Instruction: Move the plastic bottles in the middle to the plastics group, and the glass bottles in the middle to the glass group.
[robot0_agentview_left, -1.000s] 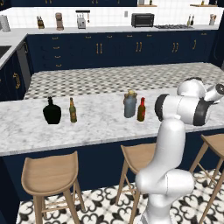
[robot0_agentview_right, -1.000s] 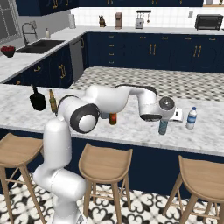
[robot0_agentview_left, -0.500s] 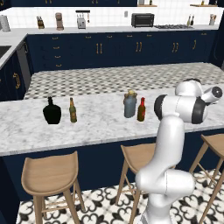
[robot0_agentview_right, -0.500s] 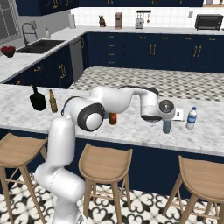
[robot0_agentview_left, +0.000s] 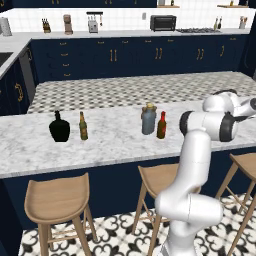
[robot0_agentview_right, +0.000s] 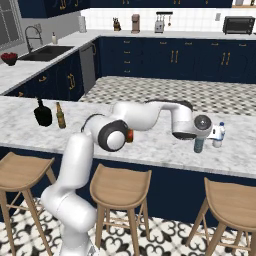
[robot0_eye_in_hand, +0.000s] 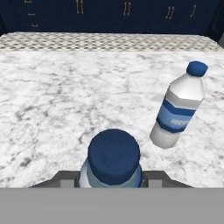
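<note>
My end effector (robot0_agentview_right: 199, 141) is clamped on the blue plastic bottle (robot0_agentview_right: 199, 145), carried over the far right of the marble tabletop (robot0_agentview_right: 150, 145), just beside the clear water bottle (robot0_agentview_right: 217, 136). To finish well, I judge I should lower it upright until its base sits flat, keeping a gap so neither tips. The grey bottle (robot0_agentview_left: 148, 119) and red-brown bottle (robot0_agentview_left: 161, 125) wait mid-tabletop.

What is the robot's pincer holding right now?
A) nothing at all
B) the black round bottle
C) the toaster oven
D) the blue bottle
D: in the hand view the pincer sits on both sides of the blue bottle, and in the right base view that bottle hangs under the hand, right beside the water bottle on the counter.
</note>
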